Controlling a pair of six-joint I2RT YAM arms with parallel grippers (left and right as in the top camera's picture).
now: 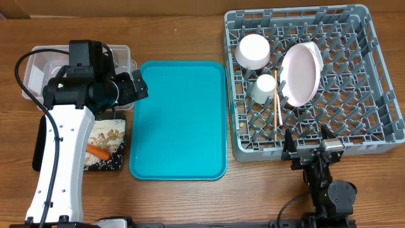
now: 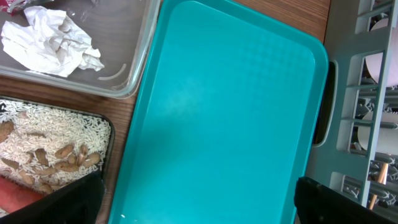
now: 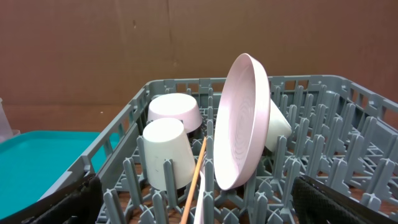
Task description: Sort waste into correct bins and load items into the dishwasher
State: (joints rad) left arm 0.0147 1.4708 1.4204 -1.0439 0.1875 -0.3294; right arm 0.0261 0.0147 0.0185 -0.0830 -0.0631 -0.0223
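The grey dish rack [image 1: 373, 82] holds the white plate [image 1: 302, 73] on edge, the upturned bowl [image 1: 253, 50], the cup [image 1: 266, 87] and the wooden chopstick [image 1: 277, 107]. In the right wrist view the plate [image 3: 242, 124], cup [image 3: 165, 152], bowl [image 3: 175, 111] and chopstick [image 3: 196, 174] show, with a thin white piece beside the chopstick. My right gripper [image 3: 199, 208] is open and empty at the rack's front wall [image 1: 310, 144]. My left gripper [image 2: 202, 205] is open and empty over the teal tray's left edge [image 1: 140, 85]. The clear tub [image 2: 140, 56] holds a crumpled napkin [image 2: 50, 40] and a red wrapper [image 2: 18, 5]. The black tray [image 1: 117, 161] holds rice [image 2: 56, 134], nuts [image 2: 65, 155] and a carrot piece [image 1: 98, 151].
The teal serving tray [image 1: 180, 120] lies bare between the bins and the rack, also in the left wrist view [image 2: 224, 112]. The rack's near wall shows at the right of that view [image 2: 360, 93]. My left arm covers part of the tub and black tray.
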